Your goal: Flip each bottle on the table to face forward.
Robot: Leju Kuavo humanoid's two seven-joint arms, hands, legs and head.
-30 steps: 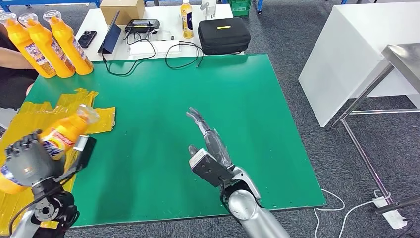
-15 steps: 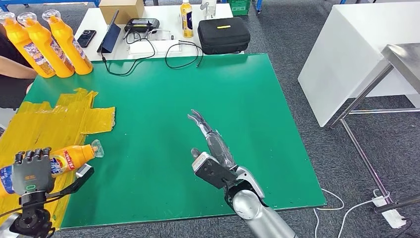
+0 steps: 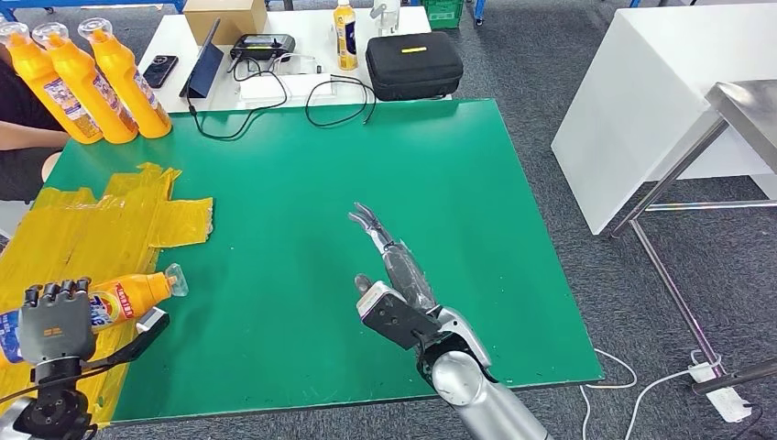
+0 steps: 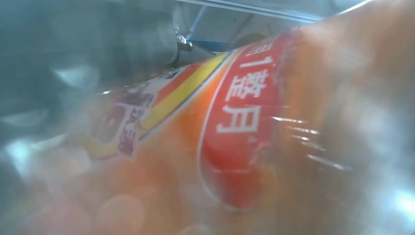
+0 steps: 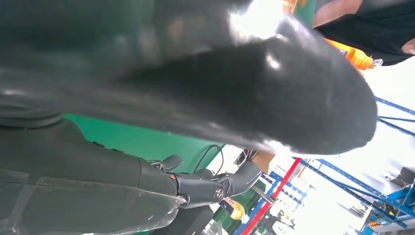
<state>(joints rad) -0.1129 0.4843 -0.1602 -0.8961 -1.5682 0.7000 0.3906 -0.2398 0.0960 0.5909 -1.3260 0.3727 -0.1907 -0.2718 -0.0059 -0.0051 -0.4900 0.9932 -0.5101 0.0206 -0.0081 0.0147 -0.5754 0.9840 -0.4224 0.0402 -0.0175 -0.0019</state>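
Observation:
My left hand (image 3: 57, 319) grips an orange bottle (image 3: 128, 297) that lies nearly flat over the yellow sheet (image 3: 101, 225) at the table's near left corner, clear cap pointing right. Its red and yellow label (image 4: 235, 122) sits close to the camera in the left wrist view. Three more orange bottles (image 3: 87, 78) stand at the far left edge of the green table (image 3: 440, 165). My right hand (image 3: 389, 266) hovers over the middle of the table with fingers stretched out and nothing in it; its dark fingers (image 5: 205, 186) show in the right wrist view.
A person's arm (image 3: 23, 137) reaches in at the far left by the standing bottles. Behind the green table a white table carries a black case (image 3: 414, 64), a small bottle (image 3: 345, 37), a cardboard box (image 3: 226, 18), cables and a phone. A white cabinet (image 3: 660, 101) stands to the right.
My left hand has lowered the bottle from a raised tilt to nearly flat over the yellow sheet, then held still. My right hand has barely moved.

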